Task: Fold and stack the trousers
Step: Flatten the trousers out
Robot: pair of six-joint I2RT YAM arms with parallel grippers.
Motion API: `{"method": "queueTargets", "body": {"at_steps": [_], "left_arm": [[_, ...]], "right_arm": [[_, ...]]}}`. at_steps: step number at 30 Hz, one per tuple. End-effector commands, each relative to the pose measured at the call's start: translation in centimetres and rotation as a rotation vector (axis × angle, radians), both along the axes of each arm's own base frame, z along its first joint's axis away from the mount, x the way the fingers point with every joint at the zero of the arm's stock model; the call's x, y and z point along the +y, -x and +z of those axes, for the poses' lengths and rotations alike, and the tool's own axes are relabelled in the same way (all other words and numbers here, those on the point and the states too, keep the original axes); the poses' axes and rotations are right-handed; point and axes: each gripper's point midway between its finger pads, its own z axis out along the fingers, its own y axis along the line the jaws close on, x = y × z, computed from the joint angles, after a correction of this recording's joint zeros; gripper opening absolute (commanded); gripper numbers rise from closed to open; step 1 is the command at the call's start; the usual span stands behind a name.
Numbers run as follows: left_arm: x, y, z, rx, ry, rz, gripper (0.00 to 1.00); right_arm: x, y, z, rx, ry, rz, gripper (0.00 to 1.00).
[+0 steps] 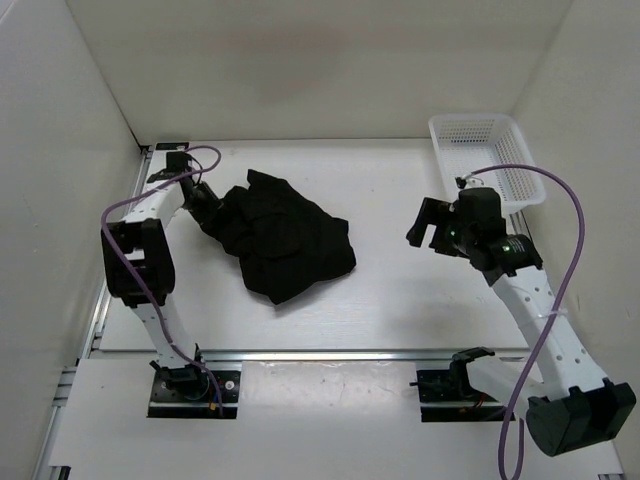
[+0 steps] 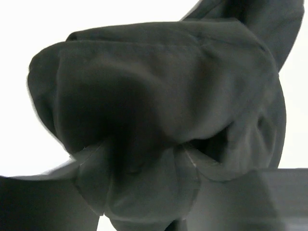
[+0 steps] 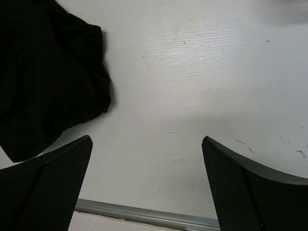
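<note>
From above: the trousers [image 1: 285, 235], heaped and crumpled black on the white table [image 1: 400, 300]. One edge of the heap right up against the tips of the left gripper [image 1: 207, 205], with the rest spreading away beyond them toward the right arm's side. Well apart from the right gripper [image 1: 425, 228], with bare table between cloth and fingertips. Behind the right gripper, at the far corner, a white mesh basket [image 1: 485, 160]. Too small here to judge either finger gap.

From the left wrist: almost nothing but dark cloth. The trousers [image 2: 159, 106] bulging up straight ahead of the fingers [image 2: 38, 202] and sagging down into the space between them. Blurred grey finger shapes low on both sides, set apart, with folds of fabric filling the gap. Cannot tell whether clamped on the cloth or merely standing around it.

From the right wrist: both fingers [image 3: 48, 187] spread wide, one low at each side, with nothing between them but white table. The trousers [image 3: 43, 82] ahead of the one finger and out to its side, clear of both tips and not touching. A grey metal rail [image 3: 144, 211] crossing just below the gap between the fingers.
</note>
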Motion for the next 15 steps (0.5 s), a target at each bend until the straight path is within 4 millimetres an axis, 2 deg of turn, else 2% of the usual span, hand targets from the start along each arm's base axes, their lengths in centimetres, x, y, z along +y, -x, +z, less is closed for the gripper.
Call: {"method": "queueTargets", "body": {"at_steps": [1, 2, 3, 5, 7, 8, 9, 10, 11, 13, 14, 15], "left_arm": [[-0.8, -1.7, 1.4, -0.052, 0.040, -0.028, 0.39], [-1.0, -1.9, 1.8, -0.062, 0.051, -0.035, 0.19], [-0.7, -2.2, 1.8, -0.066, 0.060, -0.043, 0.10], [-0.9, -2.9, 4.2, -0.121, 0.065, -0.050, 0.10], [-0.5, -3.3, 8.8, -0.231, 0.035, -0.053, 0.10], [-1.1, -3.9, 12.5, -0.315, 0.005, -0.072, 0.10], [-1.5, -3.7, 16.3, -0.393, -0.021, -0.073, 0.10], [-2.0, -3.6, 18.9, -0.447, -0.053, -0.093, 0.10], [-3.9, -3.9, 23.7, -0.559, -0.076, -0.148, 0.10], [-6.5, -2.4, 27.6, -0.615, -0.078, -0.225, 0.10], [-9.8, -1.4, 30.7, -0.686, -0.062, -0.300, 0.10], [-11.5, -0.5, 31.6, -0.703, -0.053, -0.347, 0.10]], "right_arm": [[-0.1, 0.8, 3.6, -0.098, -0.022, 0.016, 0.99], [-0.3, 0.8, 4.0, -0.104, -0.016, 0.006, 0.99], [-0.4, 1.2, 4.1, -0.101, -0.015, 0.006, 0.99], [-0.6, 1.2, 5.2, -0.128, -0.017, -0.001, 0.99], [-1.1, 1.2, 5.8, -0.140, -0.004, -0.022, 0.99], [-1.3, 1.2, 6.4, -0.150, -0.001, -0.029, 0.99], [-1.5, 1.5, 6.8, -0.159, 0.010, -0.031, 0.99], [-1.7, 1.3, 7.3, -0.171, 0.014, -0.041, 0.99], [-2.1, 1.3, 8.0, -0.188, 0.022, -0.058, 0.99], [-2.6, 1.3, 9.2, -0.222, 0.026, -0.079, 0.99], [-2.8, 1.5, 10.1, -0.244, 0.024, -0.088, 0.99], [-3.0, 1.4, 10.5, -0.256, 0.027, -0.097, 0.99]]}}
